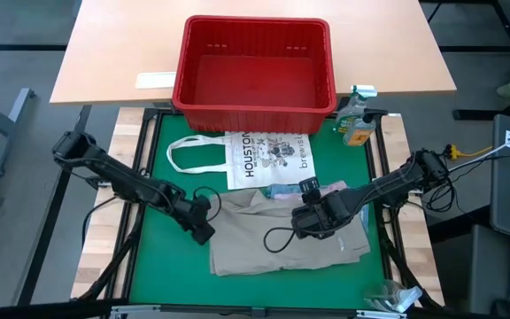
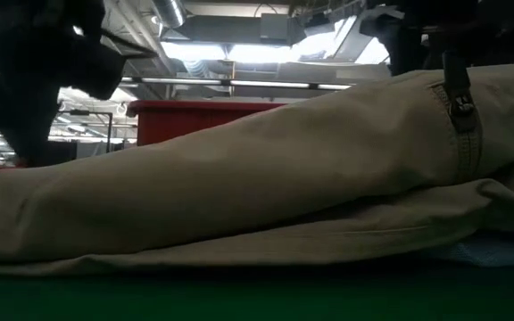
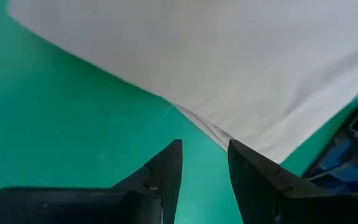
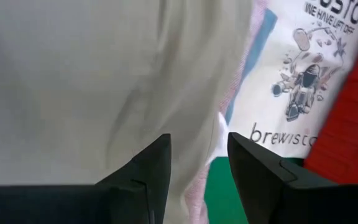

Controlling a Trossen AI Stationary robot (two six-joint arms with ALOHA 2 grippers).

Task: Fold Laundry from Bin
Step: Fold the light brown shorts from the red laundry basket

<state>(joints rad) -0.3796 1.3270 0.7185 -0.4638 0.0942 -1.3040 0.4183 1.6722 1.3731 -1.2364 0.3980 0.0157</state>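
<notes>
On the green bench [image 1: 162, 168] seen from above, the khaki garment [image 1: 273, 235] lies spread before the red bin [image 1: 253, 66], the left tool [image 1: 204, 229] at its edge, the right tool [image 1: 310, 221] over it. Level view: khaki folds fill the foreground. Wrist views: both tools stand spread, empty; the right's shows the tote bag [image 4: 297, 81].

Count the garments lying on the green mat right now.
3 visible: khaki trousers spread across the mat's middle, plus a light blue piece and a pink piece peeking out at their far edge, beside the tote. More may lie hidden underneath. The bin looks empty.
</notes>
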